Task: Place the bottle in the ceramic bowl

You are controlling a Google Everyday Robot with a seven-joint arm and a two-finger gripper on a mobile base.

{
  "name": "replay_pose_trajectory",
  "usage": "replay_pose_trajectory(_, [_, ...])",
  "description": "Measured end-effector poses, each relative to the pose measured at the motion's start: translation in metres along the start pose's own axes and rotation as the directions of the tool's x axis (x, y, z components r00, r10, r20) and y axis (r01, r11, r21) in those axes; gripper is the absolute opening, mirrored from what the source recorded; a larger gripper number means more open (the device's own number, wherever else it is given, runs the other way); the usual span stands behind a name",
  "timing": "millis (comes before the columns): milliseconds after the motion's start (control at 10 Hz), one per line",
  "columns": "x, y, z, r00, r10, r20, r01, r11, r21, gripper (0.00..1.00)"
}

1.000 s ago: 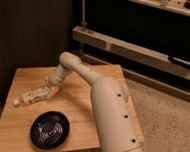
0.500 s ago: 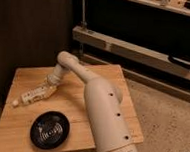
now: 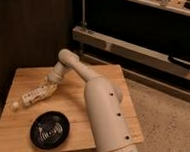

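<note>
The whitish bottle lies on its side on the wooden table, cap toward the left front. The black glossy ceramic bowl sits on the table near the front edge, a little right of and nearer than the bottle, with nothing in it. My gripper is at the end of the white arm, reaching left and down to the right end of the bottle, right at it.
The small wooden table ends close around the bowl at the front and left. A dark wooden cabinet stands behind the table. Metal shelving runs along the back right. Speckled floor lies to the right.
The arm has stayed almost still at the bottle. The bottle and bowl stay in place.
</note>
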Motion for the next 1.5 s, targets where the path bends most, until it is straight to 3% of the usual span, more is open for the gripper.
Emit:
replay_pose_trajectory(300, [-0.046, 0.032, -0.059, 0.998, -0.056, -0.003, 0.056, 0.998, 0.024, 0.00])
replay_pose_trajectory(400, [-0.067, 0.053, -0.086, 0.997, -0.071, -0.018, 0.071, 0.997, 0.032, 0.00])
replay_pose_trajectory(700, [-0.099, 0.115, -0.128, 0.996, -0.078, -0.032, 0.079, 0.996, 0.037, 0.00])
replay_pose_trajectory(1000, [-0.116, 0.158, -0.128, 0.997, -0.076, -0.020, 0.077, 0.997, 0.017, 0.00])
replay_pose_trajectory(1300, [-0.102, 0.196, -0.100, 0.997, -0.076, -0.021, 0.076, 0.997, -0.026, 0.00])
replay_pose_trajectory(1500, [-0.084, 0.222, -0.086, 0.996, -0.067, -0.060, 0.063, 0.995, -0.073, 0.00])
